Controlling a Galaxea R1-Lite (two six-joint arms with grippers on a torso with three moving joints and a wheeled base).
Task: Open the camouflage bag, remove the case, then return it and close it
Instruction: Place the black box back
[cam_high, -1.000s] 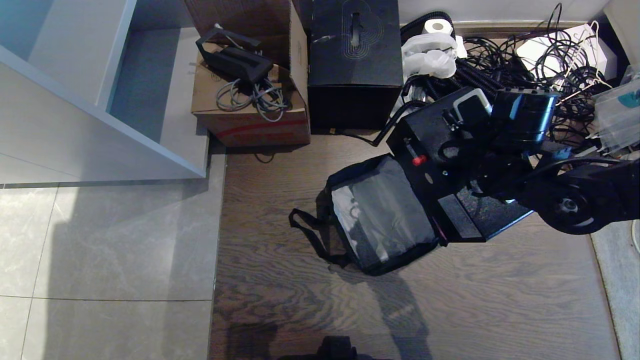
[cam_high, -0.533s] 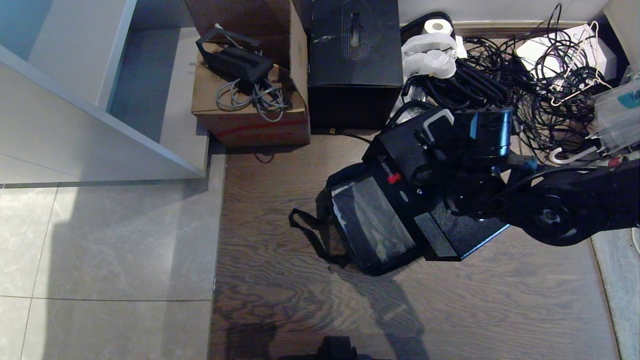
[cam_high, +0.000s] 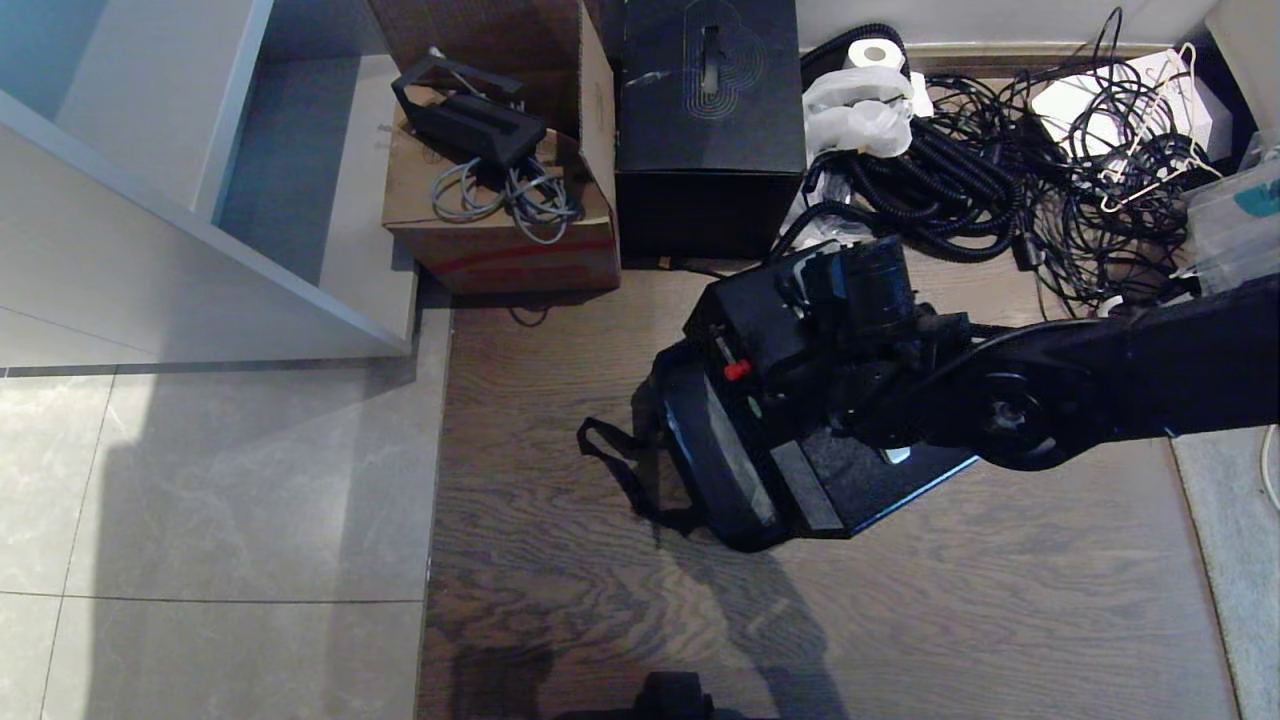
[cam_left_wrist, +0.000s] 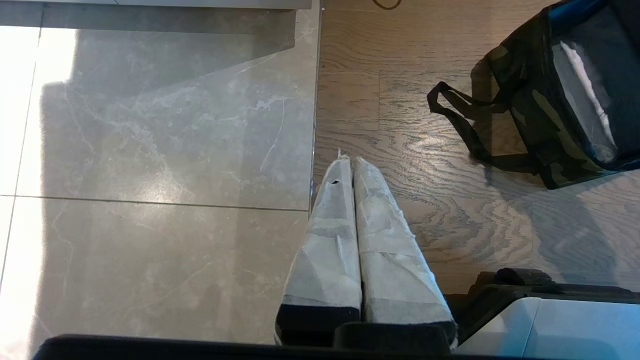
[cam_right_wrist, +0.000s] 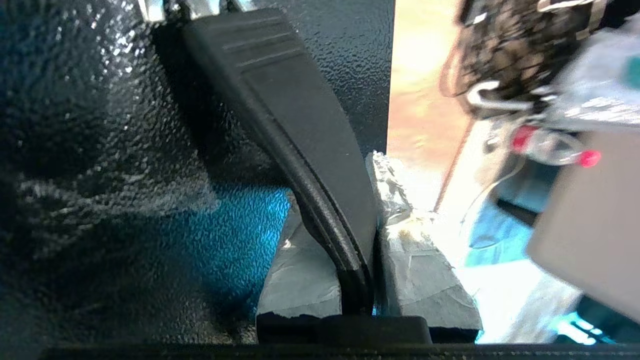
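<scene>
The right arm (cam_high: 1100, 385) is reaching in from the right edge of the head frame toward its centre, and the right gripper (cam_right_wrist: 360, 240) is pinching a black handle (cam_right_wrist: 300, 135) between its taped fingers (cam_right_wrist: 420, 270). The left gripper (cam_left_wrist: 350, 170) is hanging parked, its fingers pressed together.

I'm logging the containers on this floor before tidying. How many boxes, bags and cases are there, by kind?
Cardboard box: 1
Black box with a line pattern on top: 1
Camouflage bag, open on the wood floor: 1
Black case, held by its handle in the right gripper: 1
Total: 4
</scene>
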